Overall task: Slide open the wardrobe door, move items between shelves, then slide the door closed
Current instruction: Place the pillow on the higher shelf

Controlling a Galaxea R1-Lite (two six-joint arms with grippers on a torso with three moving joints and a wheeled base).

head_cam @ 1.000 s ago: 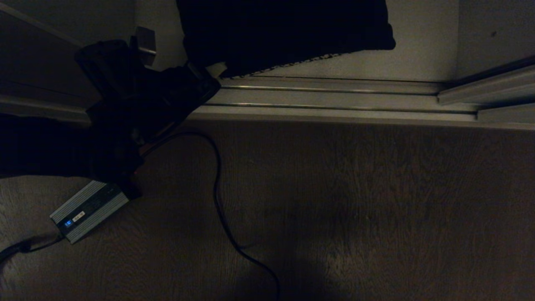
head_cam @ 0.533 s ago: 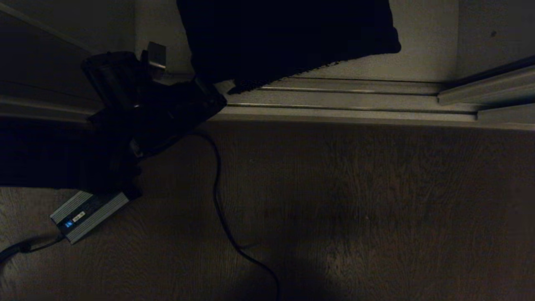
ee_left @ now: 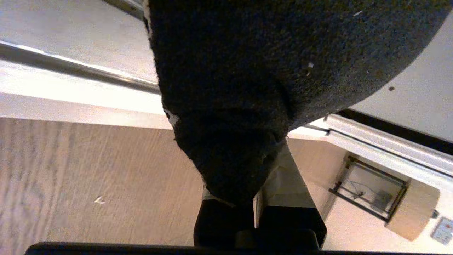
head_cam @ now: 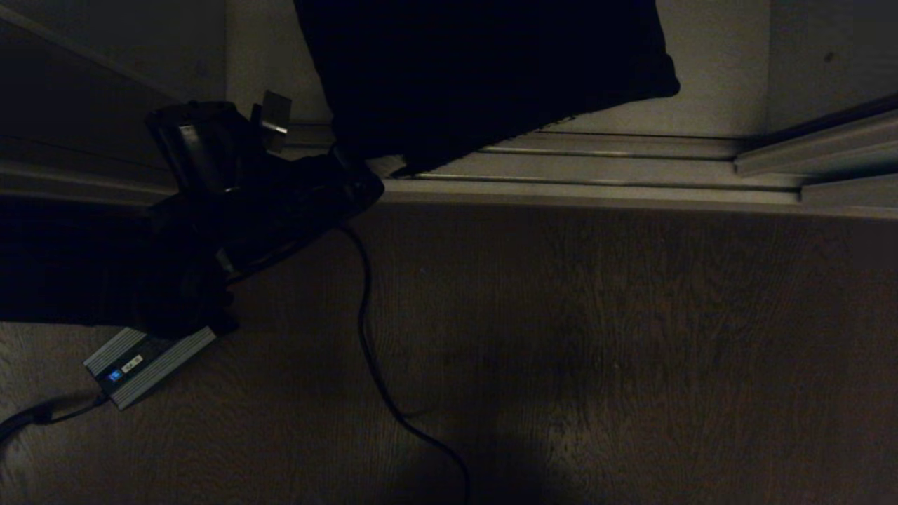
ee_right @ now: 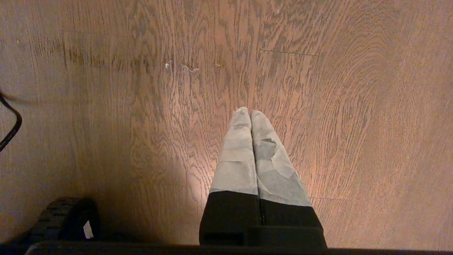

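Lowered a little since a moment ago, the square black-backed cushion [head_cam: 484, 70] of nubbly fabric now hangs over the ribbed pale metal floor track [head_cam: 596, 172], one corner pinched tight in the left gripper [head_cam: 351, 161]. On the grained brown wood floor [head_cam: 596, 337] lie a ribbed grey power brick [head_cam: 151, 365] and its black cable [head_cam: 368, 351]. The right gripper [ee_right: 250, 115], fingers pressed together, hangs over bare floorboards.

No legible text, power brick [head_cam: 149, 367] label unreadable

Wood-grain floor [head_cam: 631, 337]: grey power brick [head_cam: 149, 365] and black cable [head_cam: 372, 365] are laid directly upon it; ribbed pale metal track [head_cam: 596, 175] is set along its far edge.
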